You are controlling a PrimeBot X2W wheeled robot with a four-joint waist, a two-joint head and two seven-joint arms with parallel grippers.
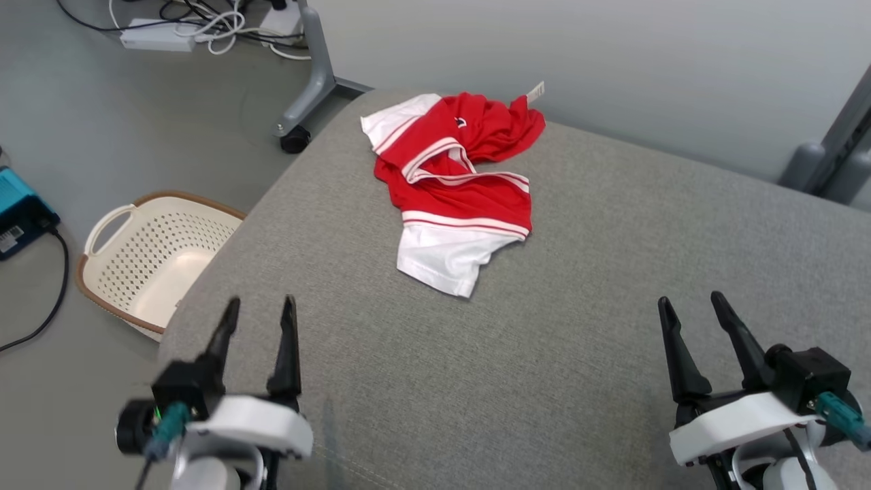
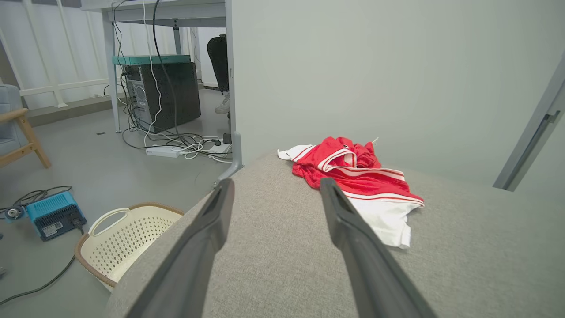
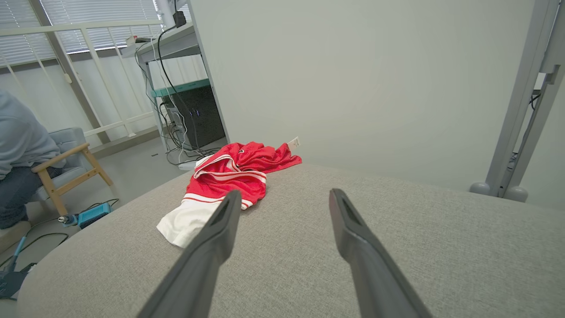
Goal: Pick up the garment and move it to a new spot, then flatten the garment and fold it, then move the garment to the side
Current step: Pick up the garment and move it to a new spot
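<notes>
A red and white garment lies crumpled at the far side of a grey fabric surface. It also appears in the left wrist view as the garment and in the right wrist view as the garment. My left gripper hovers open over the near left of the surface, well short of the cloth. On the near right, my right gripper is open too. Both grippers hold nothing.
A cream perforated basket stands on the floor left of the surface. A blue box and cables lie further left. A grey wall rises behind the surface. A seated person is on a wooden chair at far left.
</notes>
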